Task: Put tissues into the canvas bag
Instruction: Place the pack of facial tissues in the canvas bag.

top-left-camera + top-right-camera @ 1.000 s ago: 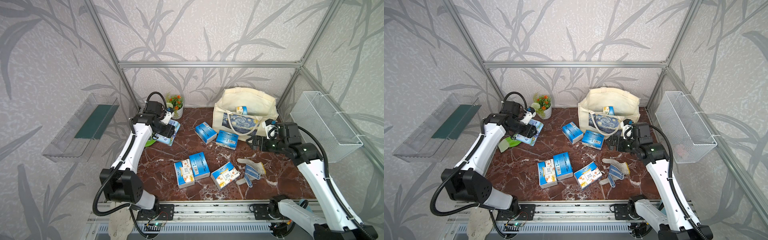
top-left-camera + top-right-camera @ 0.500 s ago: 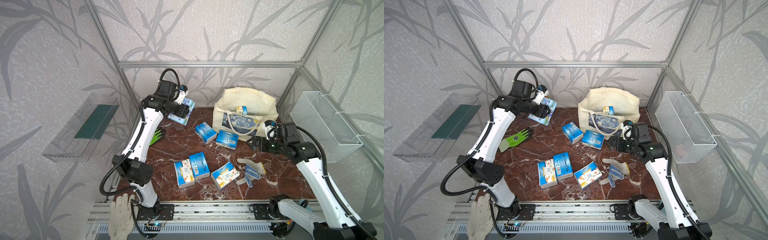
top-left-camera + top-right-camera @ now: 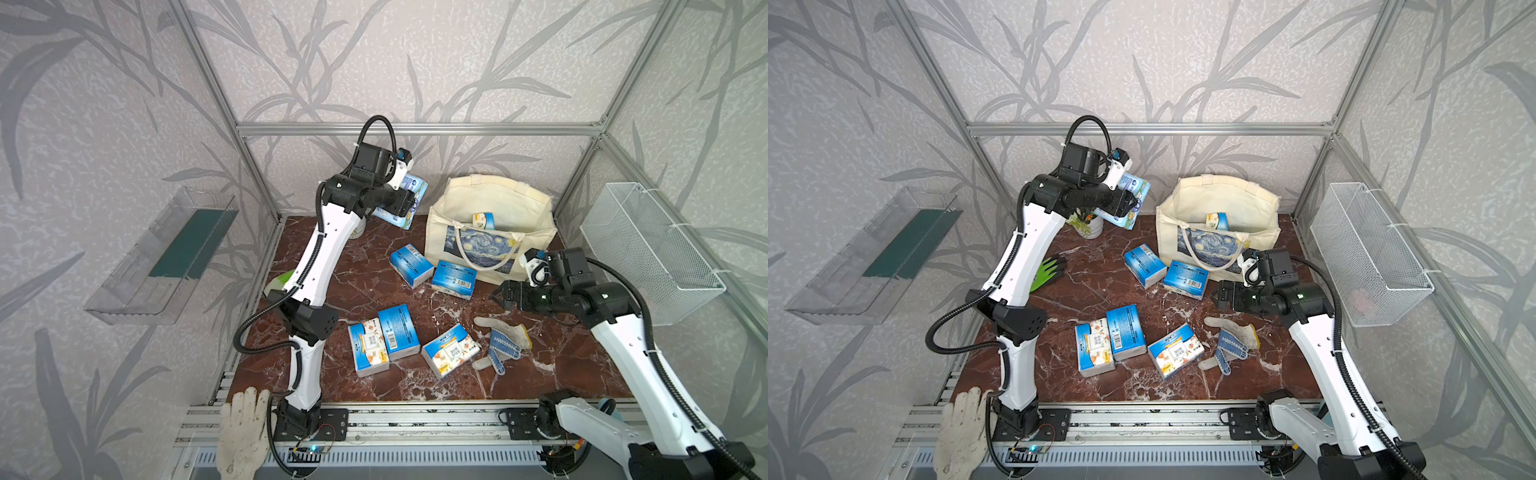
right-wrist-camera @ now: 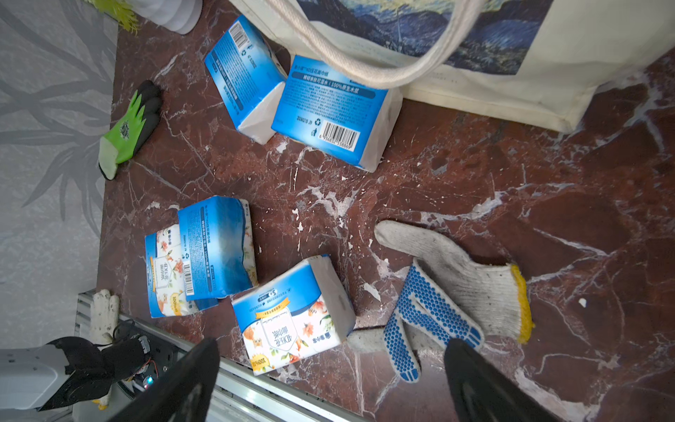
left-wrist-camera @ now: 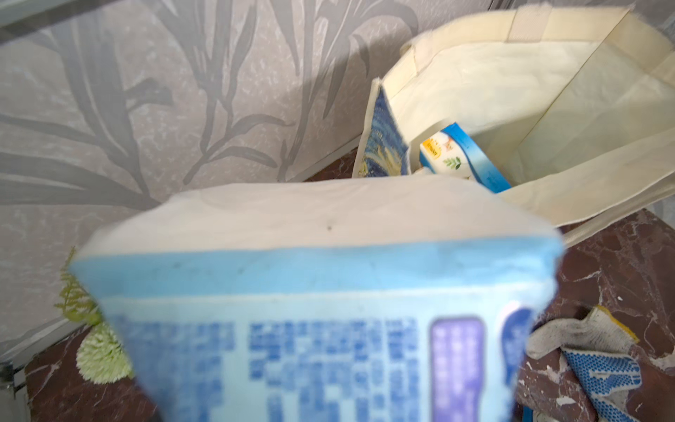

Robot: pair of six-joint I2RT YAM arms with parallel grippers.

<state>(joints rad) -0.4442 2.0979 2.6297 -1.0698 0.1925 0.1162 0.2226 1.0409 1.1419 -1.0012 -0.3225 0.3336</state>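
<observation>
My left gripper [image 3: 411, 205] is shut on a paler blue pack of tissues [image 3: 409, 189], held high in the air just left of the canvas bag [image 3: 494, 199]. In the left wrist view that pack [image 5: 310, 310] fills the foreground and hides the jaws. The cream bag [image 5: 511, 73] stands open behind it, with one pack [image 5: 456, 153] leaning inside. Several more packs lie on the marble, two before the bag [image 3: 454, 278] and three nearer the front [image 3: 399, 331]. My right gripper [image 3: 498, 293] hovers open above the table in front of the bag, and nothing sits between its fingers [image 4: 471, 365].
A white-and-blue dotted glove [image 3: 503, 340] lies under my right gripper. A green glove [image 3: 1048, 272] lies at the table's left side. A small plant pot [image 3: 1090, 224] stands at the back left. A wire basket [image 3: 648, 249] hangs on the right wall and a clear tray [image 3: 166, 257] on the left wall.
My left arm has lifted the pale pack from the back left of the table, up and rightward to beside the bag. The right gripper has barely moved.
</observation>
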